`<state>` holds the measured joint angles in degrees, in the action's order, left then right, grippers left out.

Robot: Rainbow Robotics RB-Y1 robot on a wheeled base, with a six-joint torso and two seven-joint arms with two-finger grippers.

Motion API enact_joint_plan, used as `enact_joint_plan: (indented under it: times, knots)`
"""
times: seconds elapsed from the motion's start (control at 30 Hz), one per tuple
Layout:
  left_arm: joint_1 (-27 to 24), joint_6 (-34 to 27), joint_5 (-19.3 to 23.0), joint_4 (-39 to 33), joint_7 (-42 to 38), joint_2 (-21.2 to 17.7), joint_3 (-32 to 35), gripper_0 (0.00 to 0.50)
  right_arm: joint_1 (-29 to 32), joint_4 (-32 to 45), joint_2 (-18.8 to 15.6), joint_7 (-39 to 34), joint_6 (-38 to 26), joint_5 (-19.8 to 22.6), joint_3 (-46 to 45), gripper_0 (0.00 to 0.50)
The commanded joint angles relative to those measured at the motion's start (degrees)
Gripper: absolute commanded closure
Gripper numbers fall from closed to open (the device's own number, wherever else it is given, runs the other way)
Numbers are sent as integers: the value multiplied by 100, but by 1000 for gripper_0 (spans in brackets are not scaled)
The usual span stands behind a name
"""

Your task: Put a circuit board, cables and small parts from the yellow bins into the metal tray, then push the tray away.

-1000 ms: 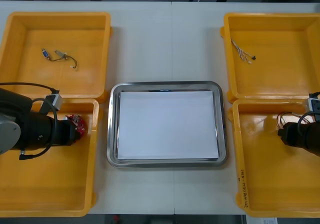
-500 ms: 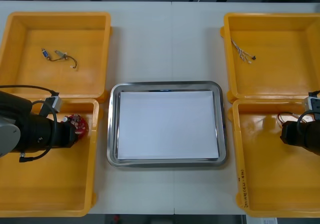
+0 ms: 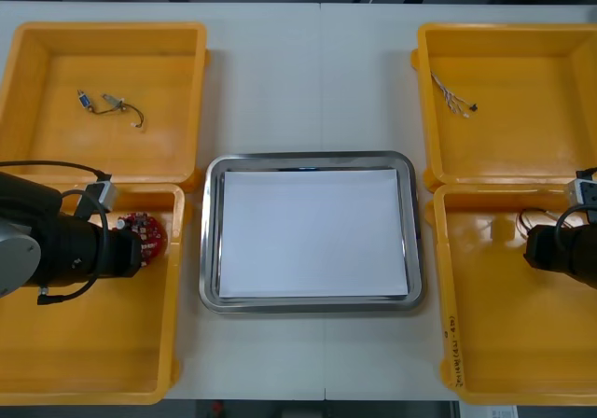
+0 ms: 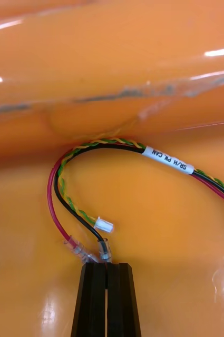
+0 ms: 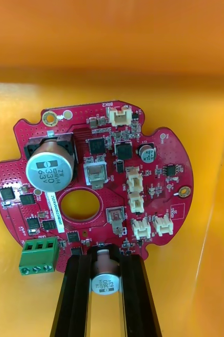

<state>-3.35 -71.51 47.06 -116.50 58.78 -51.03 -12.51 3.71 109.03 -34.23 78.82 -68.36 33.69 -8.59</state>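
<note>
A round red circuit board point(image 3: 147, 232) lies at the tray-side end of the near-left yellow bin point(image 3: 93, 362). My left gripper point(image 3: 138, 250) reaches in from the left. In the left wrist view its fingers point(image 5: 77, 284) are closed on the edge of the circuit board point(image 5: 96, 179), with a small silver capacitor between them. In the near-right yellow bin point(image 3: 504, 343), my right gripper point(image 3: 532, 248) sits by a red and yellow cable point(image 3: 534, 218). In the right wrist view the gripper point(image 4: 106, 266) has its fingers pressed together, pinching the sleeved ends of the cable point(image 4: 90, 145).
The metal tray point(image 3: 210, 241), white inside, sits between the bins. The far-left bin point(image 3: 37, 147) holds a small cable with metal parts point(image 3: 112, 103). The far-right bin point(image 3: 560, 147) holds a thin cable point(image 3: 452, 96). Bin walls stand close around both grippers.
Both grippers have closed, the right on the cable's ends, the left on the board's edge. More of the board now shows past the left gripper.
</note>
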Motion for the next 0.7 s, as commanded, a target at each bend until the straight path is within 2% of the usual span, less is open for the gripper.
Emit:
enact_joint_plan:
  times: [0.03, 0.3, 0.7]
  knots:
    - [142, 94, -57, -48, 133, -249, -85, 500, -99, 514, -207, 204, -582, 85, -169, 500]
    - [221, 252, 23, -83, 177, -495, -32, 500, -108, 971, -207, 186, -1355, 129, -389, 500]
    - [924, 287, 181, -663, 212, -926, 398, 500, 437, 1692, -190, 116, -1645, 269, -626, 500]
